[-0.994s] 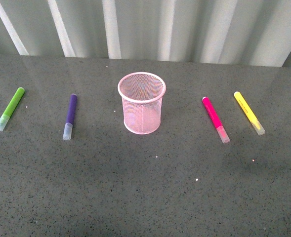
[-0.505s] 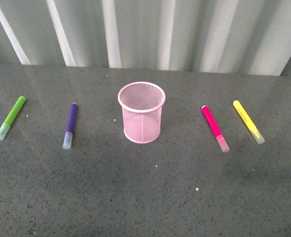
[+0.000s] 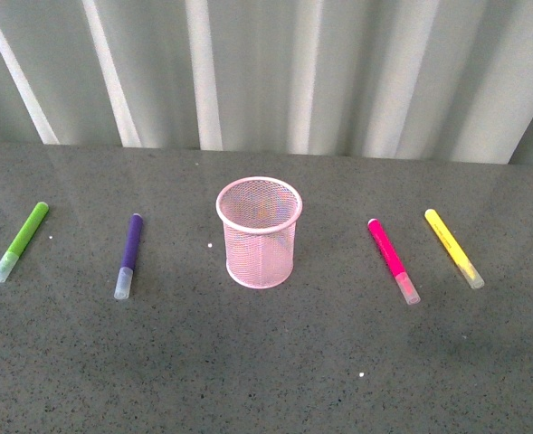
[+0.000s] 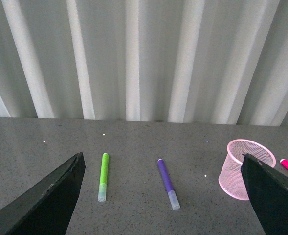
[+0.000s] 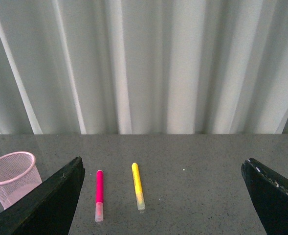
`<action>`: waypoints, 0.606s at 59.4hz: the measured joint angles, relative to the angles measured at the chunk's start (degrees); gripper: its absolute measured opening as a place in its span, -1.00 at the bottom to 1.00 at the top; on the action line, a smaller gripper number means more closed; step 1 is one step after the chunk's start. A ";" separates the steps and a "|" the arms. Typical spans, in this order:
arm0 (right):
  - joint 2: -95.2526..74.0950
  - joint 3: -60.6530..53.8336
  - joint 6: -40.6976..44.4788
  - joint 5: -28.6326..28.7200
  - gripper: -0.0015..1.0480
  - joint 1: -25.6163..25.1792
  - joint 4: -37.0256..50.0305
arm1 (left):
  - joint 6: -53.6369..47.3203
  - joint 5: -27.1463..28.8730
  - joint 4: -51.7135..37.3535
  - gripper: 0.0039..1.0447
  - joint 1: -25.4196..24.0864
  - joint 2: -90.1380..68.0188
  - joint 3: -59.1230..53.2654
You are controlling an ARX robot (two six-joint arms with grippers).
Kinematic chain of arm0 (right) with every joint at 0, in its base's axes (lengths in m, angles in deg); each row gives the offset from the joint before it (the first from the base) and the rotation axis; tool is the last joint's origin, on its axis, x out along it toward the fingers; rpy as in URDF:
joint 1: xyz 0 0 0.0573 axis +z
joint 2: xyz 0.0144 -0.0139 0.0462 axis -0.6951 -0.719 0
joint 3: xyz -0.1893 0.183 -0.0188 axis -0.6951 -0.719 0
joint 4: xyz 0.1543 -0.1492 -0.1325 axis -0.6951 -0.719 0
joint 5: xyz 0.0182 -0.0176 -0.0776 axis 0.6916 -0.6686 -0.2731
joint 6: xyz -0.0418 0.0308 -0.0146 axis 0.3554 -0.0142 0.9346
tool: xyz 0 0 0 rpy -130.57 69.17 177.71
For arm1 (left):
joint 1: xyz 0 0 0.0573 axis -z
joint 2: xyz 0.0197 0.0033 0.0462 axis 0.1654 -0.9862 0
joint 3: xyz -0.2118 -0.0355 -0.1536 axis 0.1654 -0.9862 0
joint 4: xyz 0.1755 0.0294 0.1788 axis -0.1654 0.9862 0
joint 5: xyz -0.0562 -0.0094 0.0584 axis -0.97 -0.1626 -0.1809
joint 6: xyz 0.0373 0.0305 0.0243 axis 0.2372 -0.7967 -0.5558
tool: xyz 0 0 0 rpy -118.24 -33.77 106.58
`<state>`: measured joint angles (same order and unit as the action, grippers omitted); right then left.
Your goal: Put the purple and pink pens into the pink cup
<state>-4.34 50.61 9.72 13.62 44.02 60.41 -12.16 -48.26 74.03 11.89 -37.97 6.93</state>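
Note:
The pink mesh cup (image 3: 259, 232) stands upright and empty at the table's middle. The purple pen (image 3: 128, 254) lies flat to its left, clear cap toward me. The pink pen (image 3: 392, 259) lies flat to its right, cap toward me. Neither arm shows in the front view. My left gripper (image 4: 166, 196) is open and empty, held above the table with the purple pen (image 4: 167, 183) between its jaws' lines of sight and the cup (image 4: 244, 168) by one jaw. My right gripper (image 5: 163, 196) is open and empty, with the pink pen (image 5: 99, 194) near one jaw and the cup (image 5: 11, 177) at the edge.
A lime-green marker (image 3: 18, 240) lies at the far left, also in the left wrist view (image 4: 103, 176). A yellow marker (image 3: 453, 247) lies at the far right, also in the right wrist view (image 5: 138, 185). A pale pleated curtain (image 3: 275, 72) hangs behind the dark speckled table (image 3: 266, 362).
The whole scene has slid downward in the front view, showing more curtain. The pens and the cup keep their places relative to each other.

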 joint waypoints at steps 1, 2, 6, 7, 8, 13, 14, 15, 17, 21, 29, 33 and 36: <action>0.00 0.00 0.00 0.02 0.87 0.00 0.00 | 2.05 3.34 2.73 0.88 1.22 -1.60 0.92; 0.00 0.00 0.02 0.02 0.87 0.00 0.00 | 3.10 4.79 3.80 0.88 1.70 -2.34 1.36; 0.00 0.00 0.00 -0.02 0.87 0.00 0.00 | 9.97 11.63 7.96 0.88 3.74 -6.97 2.34; 0.00 0.00 0.00 -0.02 0.87 0.00 0.00 | 10.69 11.76 8.09 0.88 3.78 -7.41 2.34; 0.00 0.00 0.02 0.00 0.87 0.00 0.00 | 12.35 11.74 8.31 0.88 3.91 -8.15 2.34; 0.00 0.00 0.00 -0.02 0.87 0.00 0.00 | 15.45 12.07 7.45 0.88 4.57 -10.36 2.95; 0.00 0.00 0.00 -0.02 0.87 0.00 0.00 | 15.82 12.26 6.56 0.88 4.76 -11.02 3.26; 0.00 0.00 0.00 0.00 0.87 0.00 -0.02 | 16.13 12.20 5.44 0.88 4.94 -11.82 3.56; 0.00 0.00 0.00 0.02 0.87 0.00 0.00 | 16.68 11.72 3.56 0.88 5.25 -13.40 4.26; 0.00 0.00 0.00 -0.02 0.87 0.00 0.00 | 16.90 9.79 -2.23 0.88 6.14 -18.84 5.99; 0.00 0.00 0.00 0.00 0.87 0.00 0.00 | 15.04 4.39 -14.25 0.88 7.19 -34.60 11.37; 0.00 0.00 0.00 0.00 0.87 0.00 -0.02 | 12.63 2.99 -17.11 0.88 7.39 -43.34 16.22; 0.00 0.00 0.00 0.00 0.87 0.00 -0.02 | 11.89 1.66 -14.88 0.88 6.84 -51.04 21.73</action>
<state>-4.34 50.61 9.72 13.62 44.02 60.38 -0.27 -46.60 59.14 18.73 -89.00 28.65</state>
